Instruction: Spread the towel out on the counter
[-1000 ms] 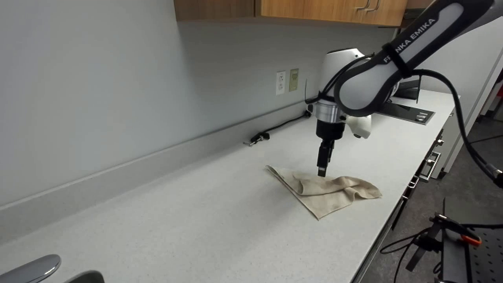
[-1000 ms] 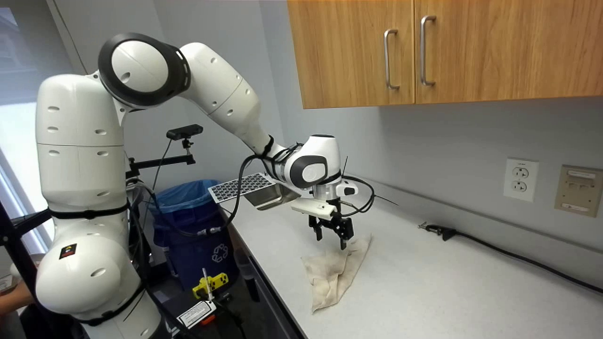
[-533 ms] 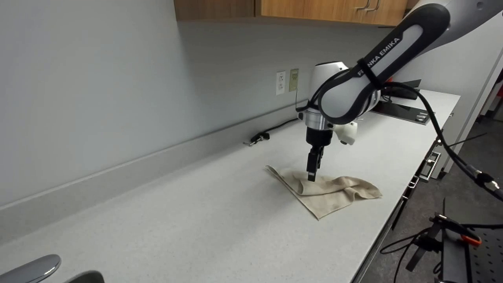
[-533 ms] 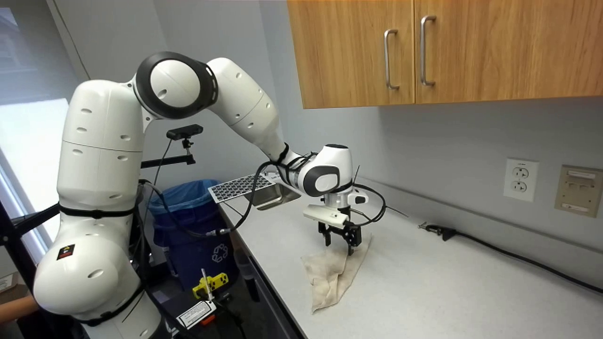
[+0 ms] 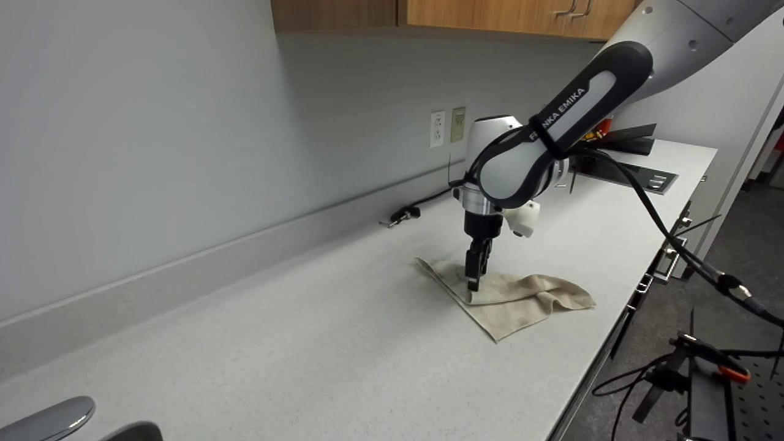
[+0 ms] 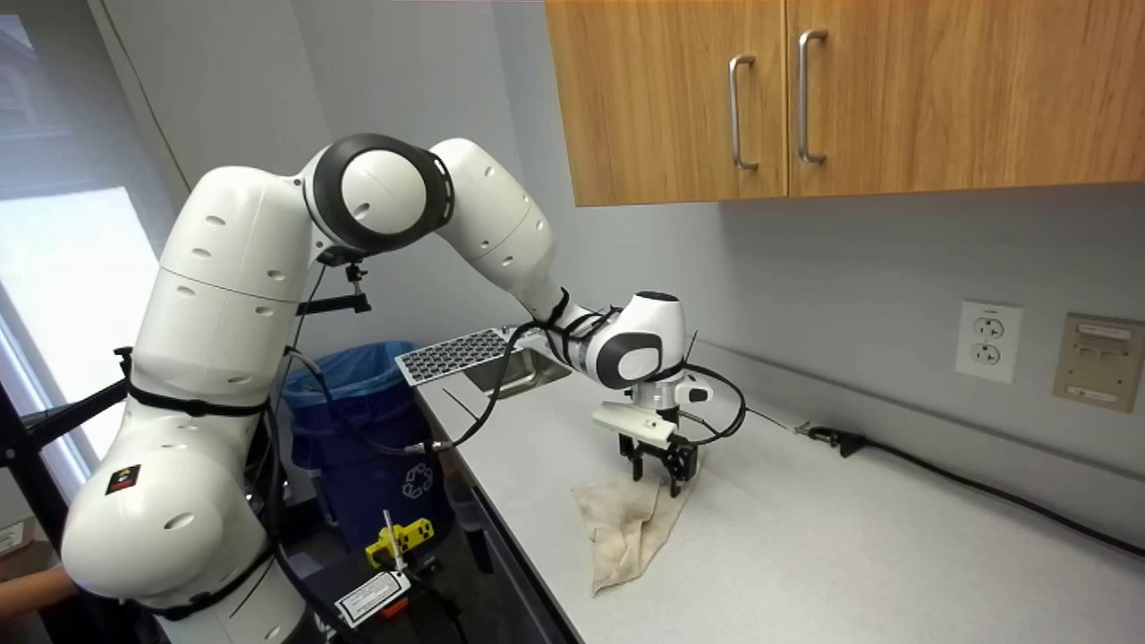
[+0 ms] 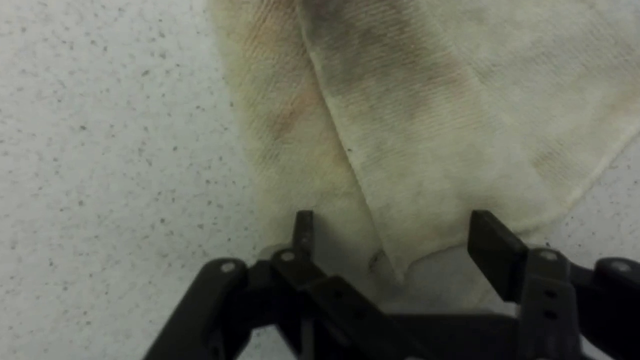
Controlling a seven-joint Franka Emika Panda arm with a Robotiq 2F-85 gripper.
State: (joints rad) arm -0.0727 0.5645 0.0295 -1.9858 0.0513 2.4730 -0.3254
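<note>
Beige towel lies rumpled near the worktop's front edge as the end effector, jaws parted, drops toward a folded corner, apparently to unfold it.

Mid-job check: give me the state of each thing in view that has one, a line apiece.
Towel: folded over on itself and wrinkled, not yet spread flat
Gripper: open, pointing down at the towel; contact can't be told
Cabinet doors: shut
White duplex outlet: nothing plugged in
Recycling bin: uncovered, lined with a blue bag
</note>
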